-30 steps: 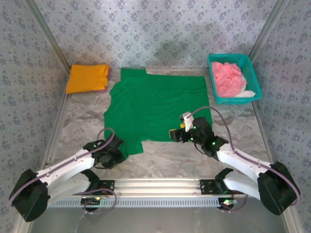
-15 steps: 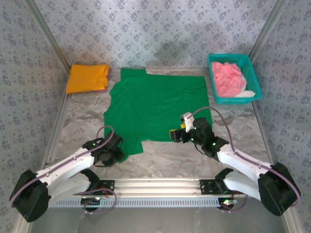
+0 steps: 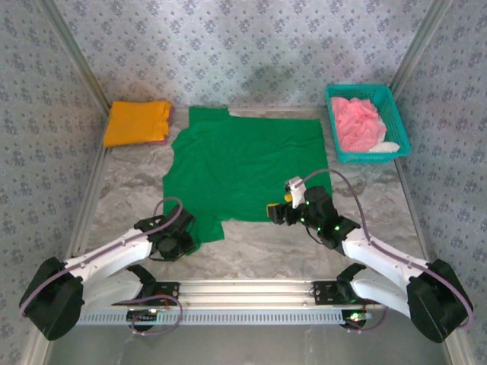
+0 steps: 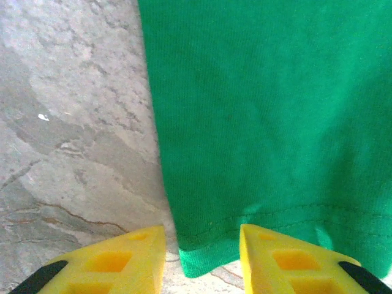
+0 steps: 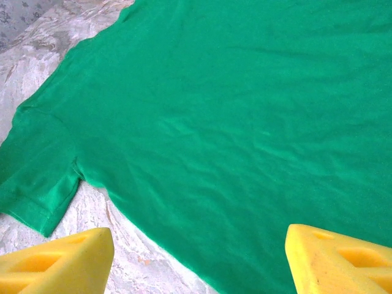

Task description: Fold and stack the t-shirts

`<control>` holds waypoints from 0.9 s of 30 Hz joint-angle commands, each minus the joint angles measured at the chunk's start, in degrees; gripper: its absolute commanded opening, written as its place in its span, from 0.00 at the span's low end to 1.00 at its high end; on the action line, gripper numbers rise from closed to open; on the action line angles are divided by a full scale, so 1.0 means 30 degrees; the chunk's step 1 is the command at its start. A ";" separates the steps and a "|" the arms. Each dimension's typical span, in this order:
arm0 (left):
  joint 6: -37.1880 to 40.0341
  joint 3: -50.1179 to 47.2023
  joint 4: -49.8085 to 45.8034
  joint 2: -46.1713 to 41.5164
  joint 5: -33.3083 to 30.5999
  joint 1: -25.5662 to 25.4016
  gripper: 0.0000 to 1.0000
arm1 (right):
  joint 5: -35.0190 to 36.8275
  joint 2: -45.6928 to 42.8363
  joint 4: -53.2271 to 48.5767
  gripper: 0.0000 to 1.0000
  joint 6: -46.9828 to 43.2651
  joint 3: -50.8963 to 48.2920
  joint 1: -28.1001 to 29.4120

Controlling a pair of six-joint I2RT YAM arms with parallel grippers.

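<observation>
**Operator:** Where are the shirts lying?

**Spotter:** You're looking down on the marble table (image 3: pixel 129 190). The green t-shirt (image 3: pixel 247 167) is lying spread flat across its middle. The orange-yellow t-shirt (image 3: pixel 137 122) is sitting folded at 10 o'clock. The pink t-shirt (image 3: pixel 356 122) is lying crumpled inside the teal basket (image 3: pixel 373 157) at 2 o'clock.

**Operator:** And the grippers?

**Spotter:** Your left gripper (image 3: pixel 185 230) is sitting at the green shirt's 7 o'clock corner. Its fingers are standing slightly apart, straddling the sleeve hem without clamping it. Your right gripper (image 3: pixel 274 213) is hovering at 5 o'clock over the near hem, with its fingers spread wide and gripping nothing.
</observation>
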 commanded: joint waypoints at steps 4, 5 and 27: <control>0.0308 -0.0481 0.1286 0.0602 0.0345 0.0029 0.22 | 0.0559 -0.0580 -0.0067 0.76 -0.0051 -0.0328 0.0109; 0.0301 -0.0527 0.1323 0.0626 0.0312 0.0022 0.21 | 0.0561 -0.0655 -0.0133 0.76 -0.0063 -0.0331 0.0109; 0.1581 0.1594 -0.1246 -0.0264 -0.1378 0.0527 0.00 | 0.4154 -0.2382 -0.4940 0.81 0.2490 0.1194 -0.0770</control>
